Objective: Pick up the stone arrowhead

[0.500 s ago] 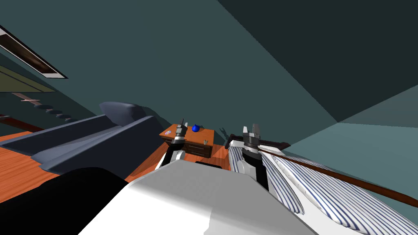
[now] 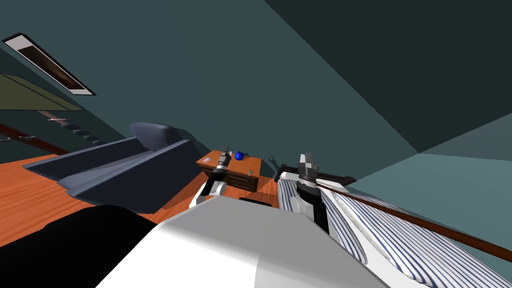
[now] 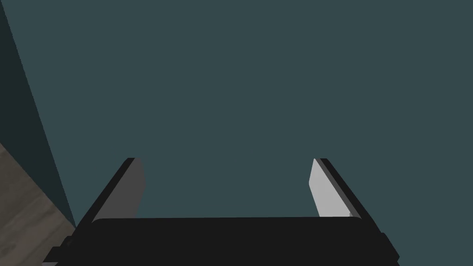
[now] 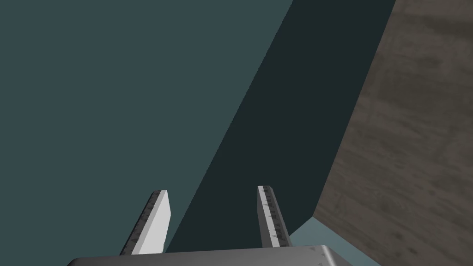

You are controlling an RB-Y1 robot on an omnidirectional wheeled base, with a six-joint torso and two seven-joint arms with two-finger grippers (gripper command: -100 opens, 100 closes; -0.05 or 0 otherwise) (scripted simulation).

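Currently both hands are hanging empty. Left hand (image 3: pixel 226 161) is standing wide open, its two grey blade fingers gripping and touching nothing. In the head view it is pointing up and forward on a raised forearm, hovering over the near left part of the low orange-brown wooden worktop with drawers (image 2: pixel 248 163). Right hand (image 4: pixel 212 191) is also standing open, its fingers a little closer together, nothing between them. It is pointing upward to the right of the worktop, above the far end of the white bedding with blue stripes (image 2: pixel 390 235).

Small grey arrowhead (image 2: pixel 251 173) is lying on the worktop near its front right corner, apart from both hands and between them; its shape is too small to tell. Round blue ball (image 2: pixel 239 156) is sitting toward the back edge, near the left hand.

Dark blue-grey sofa (image 2: pixel 125 165) is crowding the worktop's left side. Dark brown wooden rail (image 2: pixel 425 227) is running along the bedding on the right. Orange wooden floor (image 2: pixel 175 197) is leaving a narrow lane before the drawers.
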